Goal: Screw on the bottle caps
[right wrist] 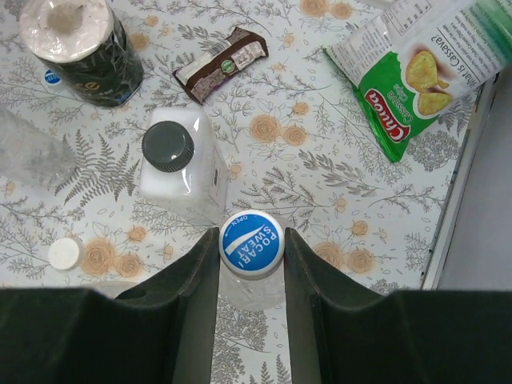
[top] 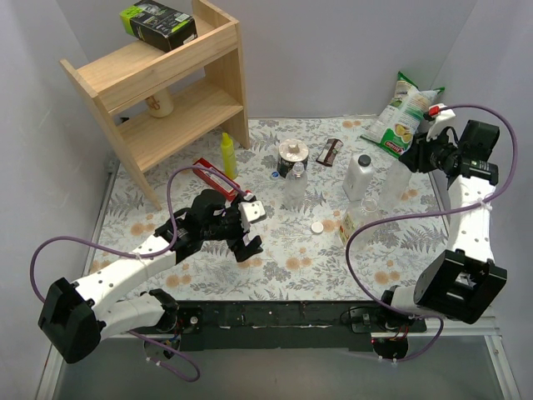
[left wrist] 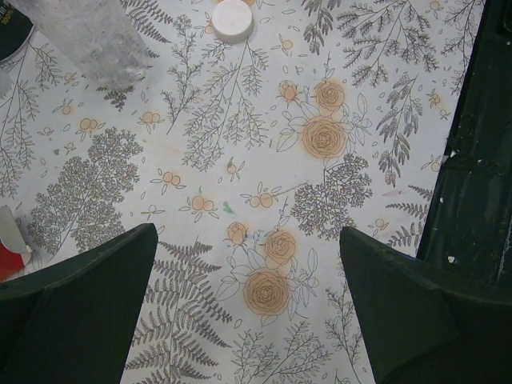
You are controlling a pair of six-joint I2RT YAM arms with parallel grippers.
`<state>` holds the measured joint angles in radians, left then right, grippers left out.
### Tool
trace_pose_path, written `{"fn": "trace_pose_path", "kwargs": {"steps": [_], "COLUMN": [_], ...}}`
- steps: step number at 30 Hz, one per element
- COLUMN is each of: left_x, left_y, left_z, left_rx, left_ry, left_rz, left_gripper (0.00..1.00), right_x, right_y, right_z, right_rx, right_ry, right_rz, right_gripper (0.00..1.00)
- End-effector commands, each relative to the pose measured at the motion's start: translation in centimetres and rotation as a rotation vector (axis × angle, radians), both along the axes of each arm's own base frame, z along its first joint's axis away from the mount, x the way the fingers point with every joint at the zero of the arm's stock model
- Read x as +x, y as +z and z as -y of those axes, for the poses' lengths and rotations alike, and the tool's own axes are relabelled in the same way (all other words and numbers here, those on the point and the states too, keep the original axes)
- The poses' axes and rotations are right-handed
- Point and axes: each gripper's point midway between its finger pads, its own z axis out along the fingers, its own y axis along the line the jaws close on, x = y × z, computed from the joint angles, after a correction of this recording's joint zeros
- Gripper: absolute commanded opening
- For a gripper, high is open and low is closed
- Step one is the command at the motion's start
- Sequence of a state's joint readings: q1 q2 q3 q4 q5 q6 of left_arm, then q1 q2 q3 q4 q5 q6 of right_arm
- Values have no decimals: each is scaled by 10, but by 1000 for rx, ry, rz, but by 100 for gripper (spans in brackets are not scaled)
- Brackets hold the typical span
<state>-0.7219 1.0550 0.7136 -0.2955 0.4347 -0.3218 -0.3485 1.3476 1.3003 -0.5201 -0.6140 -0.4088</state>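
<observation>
A cloth printed with grey ferns and orange roses (top: 291,267) covers the whole tabletop, boxed in by plain white walls (top: 333,50) at the back and on both sides, and a black rail (top: 275,315) runs along the near edge where the arms are bolted. A wooden shelf (top: 166,92) stands in the far left corner with a green box (top: 158,23) on top. At the far right, near a crisp bag (top: 398,117) and a white carton (top: 358,177), the right gripper (right wrist: 251,240) is clamped on a blue cap (right wrist: 252,246) that sits on top of a clear bottle (top: 393,185). The left gripper (left wrist: 248,240) hangs over bare cloth near the front with its fingers spread wide and nothing between them. A white cap (top: 317,226) lies loose mid-table, and a second blue cap (top: 275,175) lies beside another clear bottle (top: 293,185).
</observation>
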Motion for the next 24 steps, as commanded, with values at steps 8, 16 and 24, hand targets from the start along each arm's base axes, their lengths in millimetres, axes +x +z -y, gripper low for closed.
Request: {"fn": "trace_pose_path", "kwargs": {"steps": [8, 16, 24], "left_x": [2, 0, -7], "left_y": [-1, -11, -29], "left_z": [-1, -7, -18], "left_rx": [18, 39, 80], "left_ry": [-15, 5, 13], "left_rz": [15, 8, -15], "left_gripper": [98, 98, 98], "right_x": [1, -1, 1], "right_y": [-1, -13, -20], "right_z": [0, 1, 7], "right_rx": [-90, -65, -68], "right_ry": [42, 17, -21], "right_rz": [140, 101, 75], "right_gripper": [6, 15, 34]}}
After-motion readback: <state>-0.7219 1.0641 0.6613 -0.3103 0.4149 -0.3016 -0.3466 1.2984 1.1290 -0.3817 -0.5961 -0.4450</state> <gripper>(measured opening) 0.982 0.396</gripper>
